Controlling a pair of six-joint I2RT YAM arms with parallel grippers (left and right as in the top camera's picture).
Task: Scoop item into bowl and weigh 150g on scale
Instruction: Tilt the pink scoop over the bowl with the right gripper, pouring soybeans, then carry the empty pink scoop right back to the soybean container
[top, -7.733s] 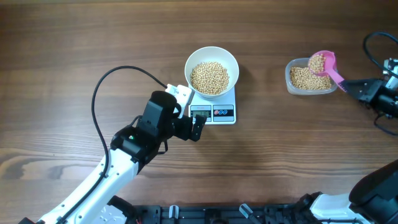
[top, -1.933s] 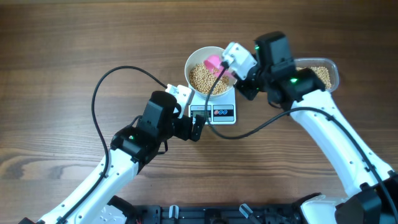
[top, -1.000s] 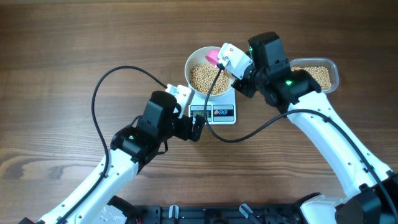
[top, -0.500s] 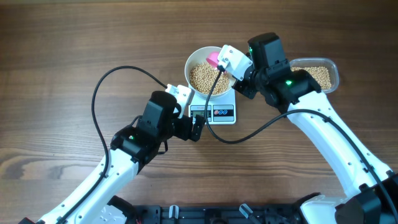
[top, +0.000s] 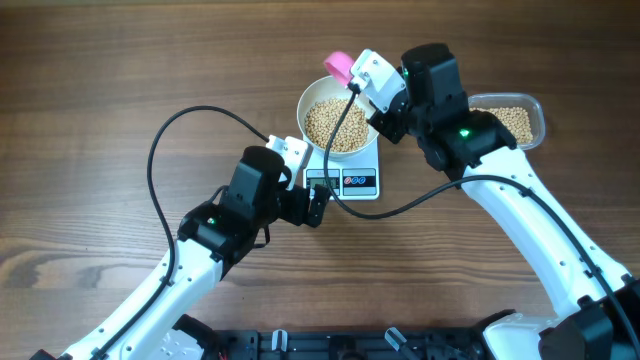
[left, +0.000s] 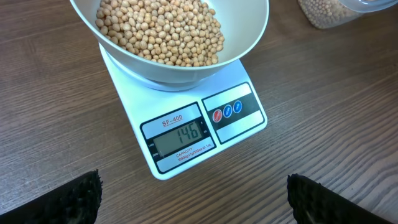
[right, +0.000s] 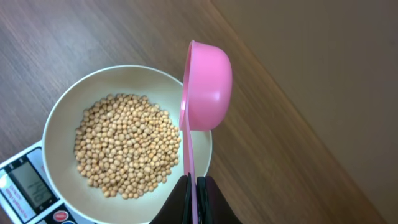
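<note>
Evidently your right fingers (right: 208, 199) pinch the pink scoop (right: 207, 78) edge-on at the bowl (right: 56, 124) rim to shed beans (right: 124, 143); left fingers (left: 78, 196) gape wide, empty, letting their camera read the scale (left: 186, 134).

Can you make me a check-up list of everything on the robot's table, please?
Surface: brown wooden table.
Job's things: white bowl of soybeans sits on the scale; display reads 146. Pink scoop tipped sideways over the bowl's far rim.
Clutter: clear tub of more beans right of the scale, partly behind the right arm.
Claws: left claw open, facing the scale; right claw shut on the scoop's handle.
Cables: black cable loops off the left arm; second cable passes over bowl and scale.
Surroundings: dark frame along the table's near edge.
</note>
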